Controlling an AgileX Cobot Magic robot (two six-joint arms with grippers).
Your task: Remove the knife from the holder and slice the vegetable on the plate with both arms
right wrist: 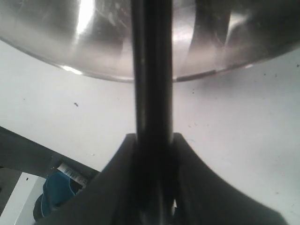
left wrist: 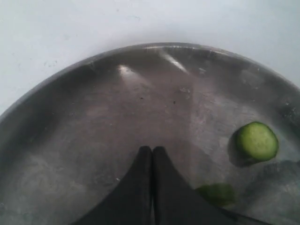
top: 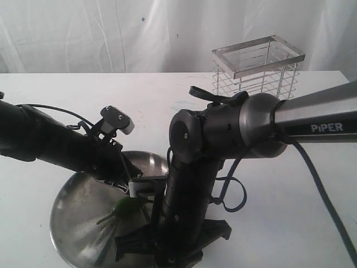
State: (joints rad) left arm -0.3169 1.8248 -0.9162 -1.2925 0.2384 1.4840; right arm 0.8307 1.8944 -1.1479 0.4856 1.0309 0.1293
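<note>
cut vegetable (left wrist: 257,141), round pale green face

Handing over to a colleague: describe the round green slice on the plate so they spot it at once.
Find the large steel plate on the white table, with the shut left gripper over it. A little way off from the gripper's tips lies the round green slice. Unlike the blurred green piece close by the gripper, it shows a flat pale face ringed by darker skin.
</note>
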